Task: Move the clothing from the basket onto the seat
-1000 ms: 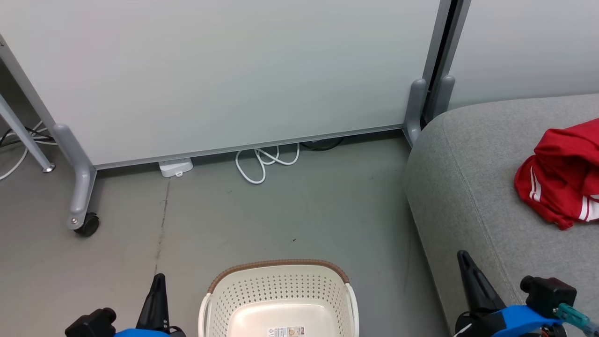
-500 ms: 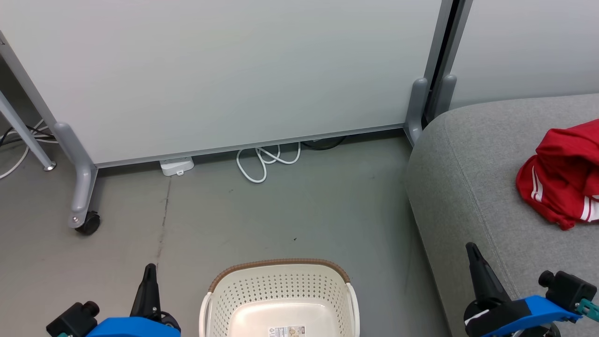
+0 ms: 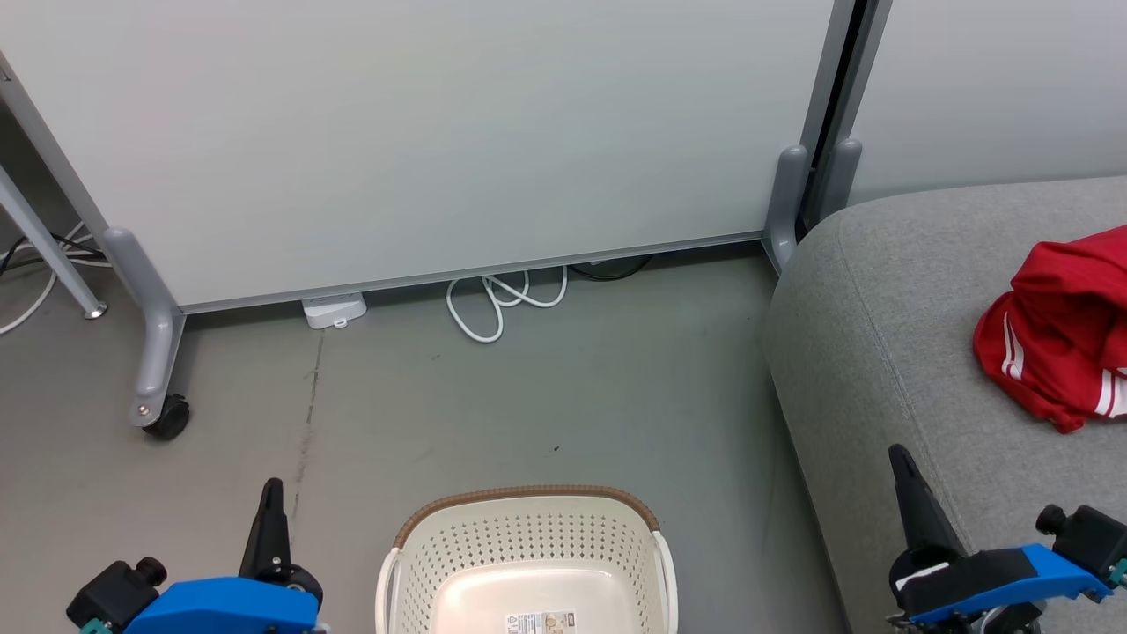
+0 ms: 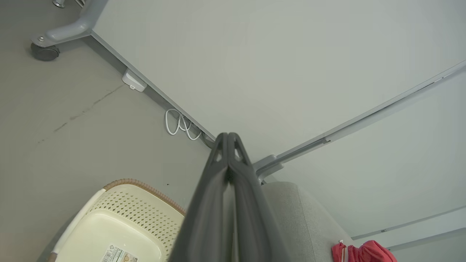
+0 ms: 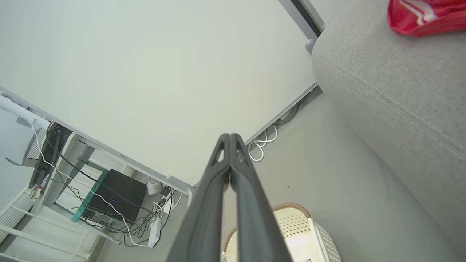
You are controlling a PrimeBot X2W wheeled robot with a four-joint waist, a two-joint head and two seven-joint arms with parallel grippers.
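Two shifts, left pincer (image 3: 271, 489) leftward, right pincer (image 3: 899, 456) rightward

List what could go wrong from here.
1. The basket looks empty, but its near part is cut off in the head view; a garment lying there could be missed.
2. The clothing on the seat runs past the picture's right edge, so whether both pieces are there cannot be told.
3. The shut right end effector is close by the seat's edge; a swing might snag the fabric.
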